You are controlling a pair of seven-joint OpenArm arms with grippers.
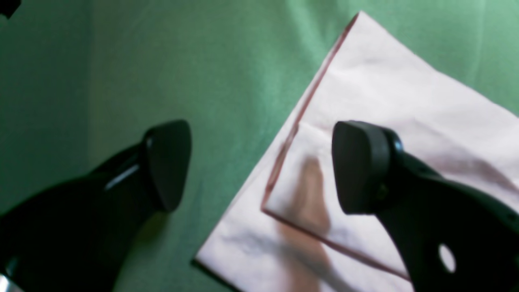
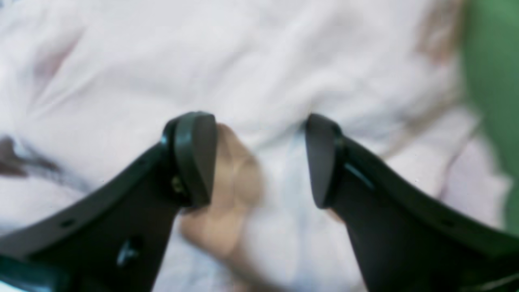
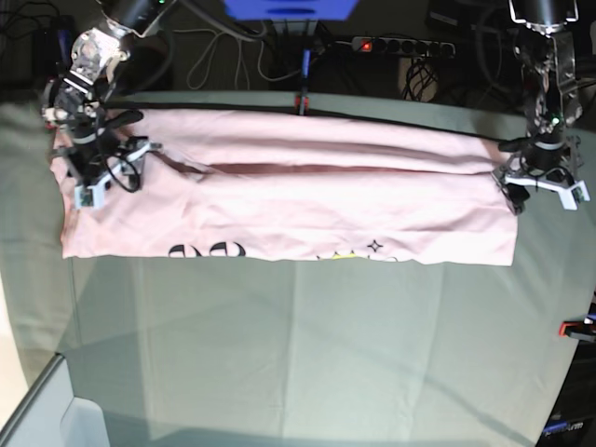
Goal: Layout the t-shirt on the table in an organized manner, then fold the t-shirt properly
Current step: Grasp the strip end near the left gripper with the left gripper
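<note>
t-shirt [image 3: 307, 200]: folded band, long axis across table [image 3: 298, 354] | left gripper [image 1: 259, 166]: wide, empty, over its corner | right gripper [image 2: 259, 160]: wide, empty, over opposite end

Beyond the far edge we see a dim strip of floor crowded with tangled black and white cables [image 3: 244, 58]. A black power strip with a lit red switch [image 3: 402, 44] lies there, right of a bright blue rectangular panel [image 3: 289, 8]. A small red-orange clamp [image 3: 574, 328] shows at the right margin. Soft, even light falls from above, and a pale floor patch [image 3: 17, 368] appears lower left.
</note>
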